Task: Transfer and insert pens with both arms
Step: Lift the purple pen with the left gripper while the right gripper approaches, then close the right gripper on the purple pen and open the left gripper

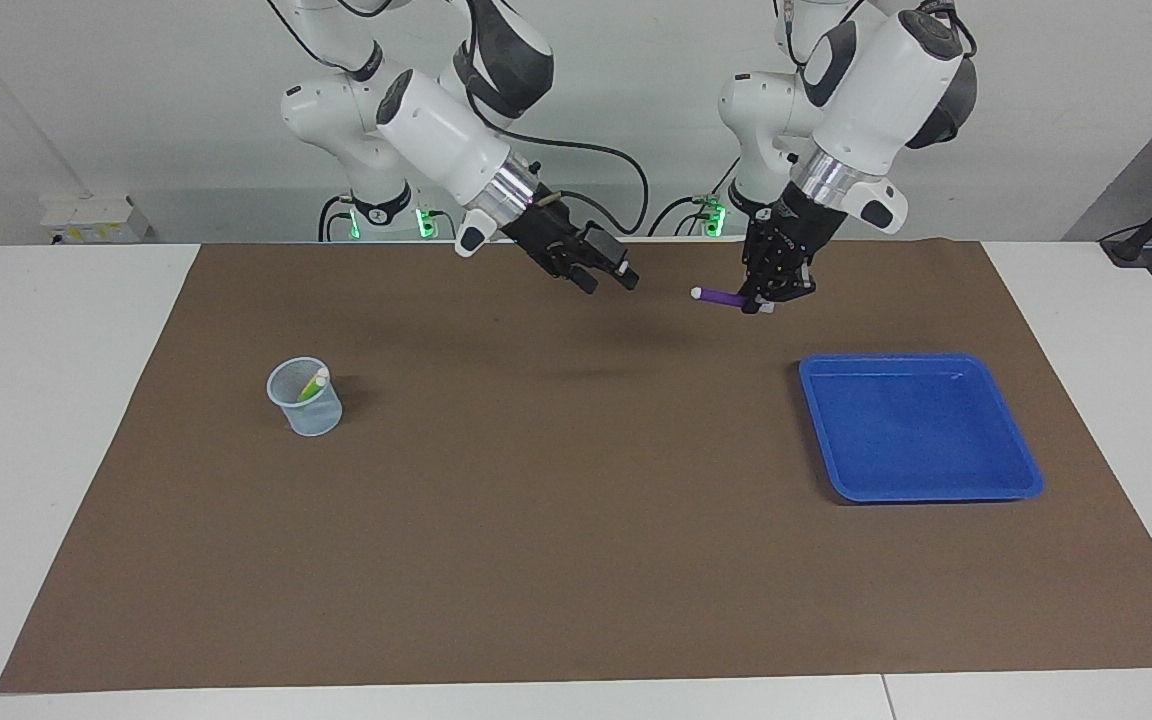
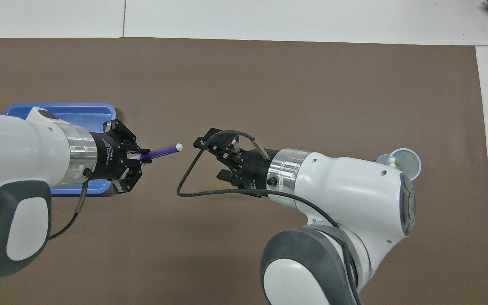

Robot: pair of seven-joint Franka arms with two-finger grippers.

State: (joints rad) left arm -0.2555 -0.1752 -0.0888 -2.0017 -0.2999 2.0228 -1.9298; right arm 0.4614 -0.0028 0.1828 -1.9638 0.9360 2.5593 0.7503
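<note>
You were at the handover, judging by the layout: two big white arms met over the middle of a wide brown mat (image 1: 576, 520) that covered most of a white desk (image 1: 56, 420).

The left gripper (image 1: 768, 297) hung over bare mat between the blue tray (image 1: 921, 480) and the robots, its fingers pinching the purple pen (image 1: 719, 297) near one whitish end. The pen lay level in the air, its whitish cap pointing at the right gripper (image 1: 608, 279), which hovered just apart from it with fingers spread and empty.

To do this step well, you would have wanted the right fingers brought around the free, capped half of the pen, squarely across its shaft, and closed firmly before the left fingers let go. The pen looked slim and smooth, so a grip near the very tip could have let it swivel or slip.

The tray was empty. Toward the right arm's end of the desk stood a small clear cup (image 1: 305, 398) with the green pen (image 1: 311, 386) and, in the overhead view, the yellow pen (image 2: 397, 163) already in it.

The room was plain: pale wall, cables, two small bases with green lights (image 1: 388, 222).
</note>
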